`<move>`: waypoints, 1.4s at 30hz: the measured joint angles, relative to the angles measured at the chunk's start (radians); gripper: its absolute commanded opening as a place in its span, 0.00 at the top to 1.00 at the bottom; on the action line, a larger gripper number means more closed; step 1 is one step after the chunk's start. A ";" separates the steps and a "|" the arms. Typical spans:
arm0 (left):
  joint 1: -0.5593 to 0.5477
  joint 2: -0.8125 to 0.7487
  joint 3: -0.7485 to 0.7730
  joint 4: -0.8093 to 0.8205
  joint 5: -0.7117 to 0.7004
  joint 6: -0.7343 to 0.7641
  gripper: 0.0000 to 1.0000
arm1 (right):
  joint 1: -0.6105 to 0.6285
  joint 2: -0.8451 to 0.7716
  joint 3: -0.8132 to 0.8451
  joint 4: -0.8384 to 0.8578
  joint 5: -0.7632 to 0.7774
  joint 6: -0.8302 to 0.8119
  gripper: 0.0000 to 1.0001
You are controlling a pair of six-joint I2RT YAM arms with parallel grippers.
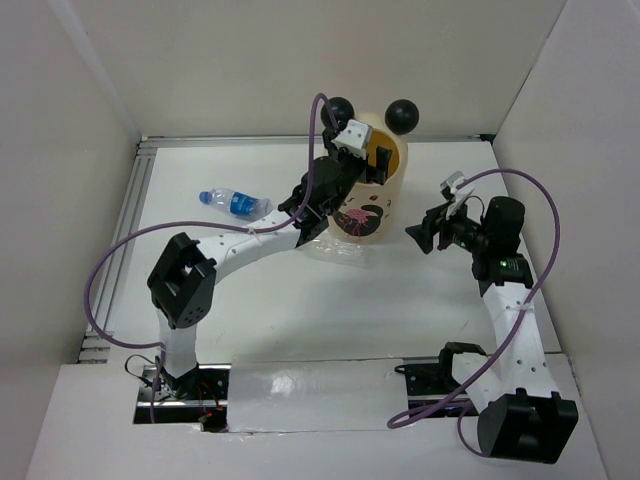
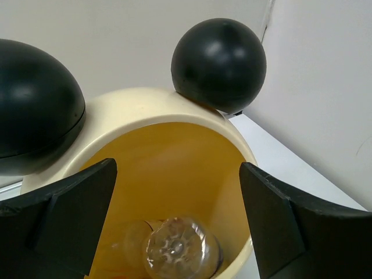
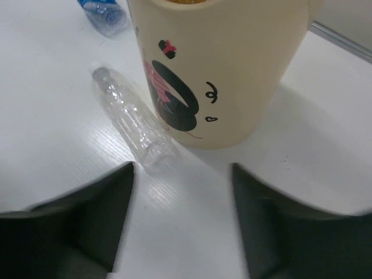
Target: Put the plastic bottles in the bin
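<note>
Over the bin [image 2: 145, 102], left gripper [image 2: 177, 168] spread empty, only its camera showing a bottle [image 2: 180, 250] inside, right gripper [image 3: 183, 168] spread too.

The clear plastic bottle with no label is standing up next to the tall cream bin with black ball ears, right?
No. The clear plastic bottle with no label is lying on its side next to the tall cream bin with black ball ears, not standing up. The right wrist view shows it.

Blue-labelled bottle [image 3: 104, 13] — cropped by top edge; bin [image 3: 232, 58] rim too.
</note>
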 measured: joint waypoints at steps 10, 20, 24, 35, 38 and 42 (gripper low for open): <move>-0.057 -0.220 -0.166 -0.106 0.006 -0.001 0.01 | 0.008 0.000 0.016 -0.173 -0.191 -0.291 0.18; -0.028 -0.974 -0.499 -0.597 -0.227 -0.357 0.21 | 0.610 0.206 0.062 -0.195 0.016 -0.493 0.10; -0.011 -1.130 -0.661 -0.901 -0.271 -0.617 0.05 | 0.800 0.379 0.097 -0.100 0.216 -0.478 0.01; -0.011 -1.358 -0.817 -1.307 -0.287 -0.972 0.01 | 0.962 0.948 0.486 0.035 0.697 -0.425 0.01; -0.011 -1.374 -0.817 -1.341 -0.296 -1.001 0.01 | 0.963 1.034 0.569 0.032 0.769 -0.417 0.01; -0.011 -1.375 -0.817 -1.379 -0.303 -1.027 0.01 | 0.961 1.068 0.591 -0.012 0.831 -0.418 0.04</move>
